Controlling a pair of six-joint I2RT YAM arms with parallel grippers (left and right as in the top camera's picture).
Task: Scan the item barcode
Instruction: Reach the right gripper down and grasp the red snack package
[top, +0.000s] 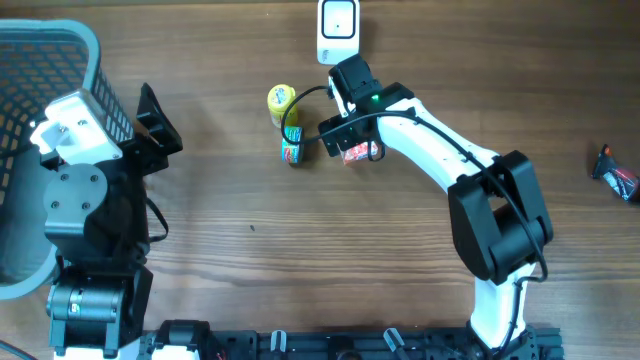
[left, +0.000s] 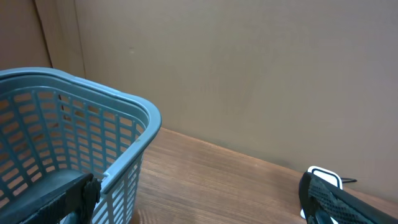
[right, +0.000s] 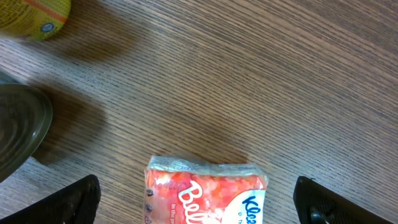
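Tissue pack (right: 205, 190) flat on counter (right: 249, 74) between right jaws, wide apart and empty, left jaws likewise apart by basket (left: 118, 96); risk: an off-centre close likely skids or crumples the soft wrapper, or nudges tin (right: 18, 130) close beside them.

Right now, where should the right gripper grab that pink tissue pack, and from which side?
Come straight down from above. The tissue pack lies flat on the table, roughly centred between the open fingers of the right gripper. Close on its two opposite side edges; the wrapper looks soft, so expect some give.
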